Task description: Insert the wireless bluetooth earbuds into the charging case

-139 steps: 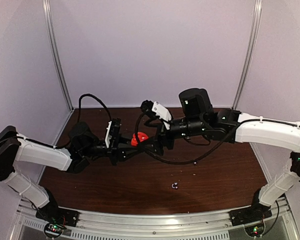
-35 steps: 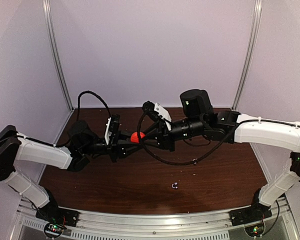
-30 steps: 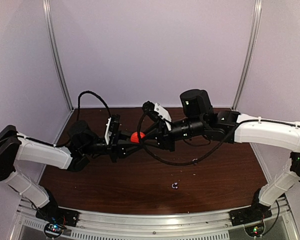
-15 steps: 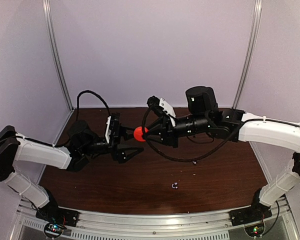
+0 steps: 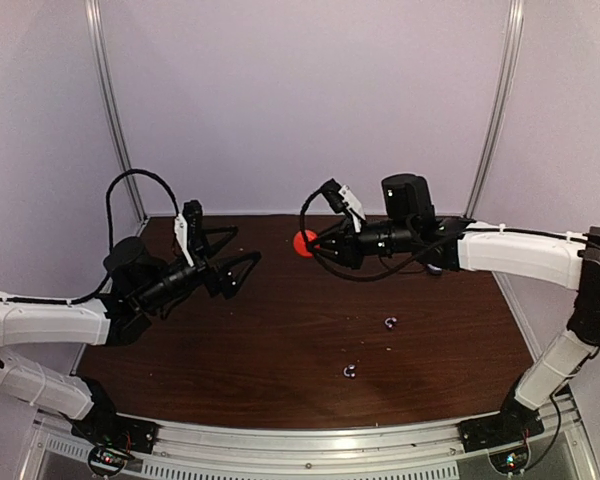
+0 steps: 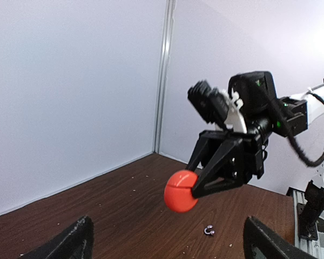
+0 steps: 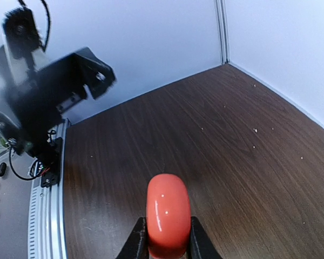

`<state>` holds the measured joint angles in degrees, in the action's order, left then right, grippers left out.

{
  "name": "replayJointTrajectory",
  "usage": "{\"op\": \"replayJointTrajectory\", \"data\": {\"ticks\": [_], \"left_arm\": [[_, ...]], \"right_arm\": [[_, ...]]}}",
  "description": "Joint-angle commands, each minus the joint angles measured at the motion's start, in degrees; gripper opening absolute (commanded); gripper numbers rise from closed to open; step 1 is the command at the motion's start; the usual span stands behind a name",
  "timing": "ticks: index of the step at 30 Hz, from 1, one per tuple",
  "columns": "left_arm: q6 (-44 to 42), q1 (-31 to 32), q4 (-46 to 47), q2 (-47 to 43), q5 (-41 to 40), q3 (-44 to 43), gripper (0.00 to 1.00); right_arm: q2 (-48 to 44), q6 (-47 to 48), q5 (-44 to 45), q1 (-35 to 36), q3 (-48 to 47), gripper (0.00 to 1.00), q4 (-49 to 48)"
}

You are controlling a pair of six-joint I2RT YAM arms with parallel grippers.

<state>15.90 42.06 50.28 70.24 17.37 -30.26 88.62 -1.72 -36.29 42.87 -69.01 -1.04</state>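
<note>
Holding the red charging case (image 5: 303, 242) aloft in your right gripper (image 5: 312, 243)

Your right gripper pinches the round case by its sides, lifted clear above the brown table (image 5: 280, 350). Your left gripper (image 5: 246, 245) has its fingers spread wide with nothing between them, well apart from the case. A silvery-grey earbud (image 5: 390, 322) lies on the table below your right arm, and a second earbud (image 5: 349, 371) lies nearer the front edge.
</note>
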Motion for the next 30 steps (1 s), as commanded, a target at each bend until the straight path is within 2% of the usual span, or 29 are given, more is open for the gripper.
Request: {"op": "replayJointTrajectory", "data": {"ticks": [1,6,16,25,30], "left_arm": [[-0.13,-0.66,-5.28,-3.72,-11.32,0.66,0.98],[1.16,-0.76,-8.57,-5.30,-14.29,0.94,0.98],[1.71,-0.76,-8.35,-5.90,-14.99,2.14,0.98],[1.20,-0.84,-8.35,-6.82,-15.52,2.95,0.98],[1.20,-0.84,-8.01,-6.79,-15.87,3.50,0.98]], "right_arm": [[9.64,-4.07,-3.36,-2.41,-1.84,0.15,-4.44],[21.64,-4.51,-5.51,-4.29,-8.51,0.16,-3.40],[41.75,-4.52,-5.99,-6.50,-26.36,0.18,4.77],[50.86,-5.38,-4.13,-7.75,-35.68,0.20,8.42],[52.95,-4.71,-0.70,-8.62,-38.17,0.27,10.65]]}}
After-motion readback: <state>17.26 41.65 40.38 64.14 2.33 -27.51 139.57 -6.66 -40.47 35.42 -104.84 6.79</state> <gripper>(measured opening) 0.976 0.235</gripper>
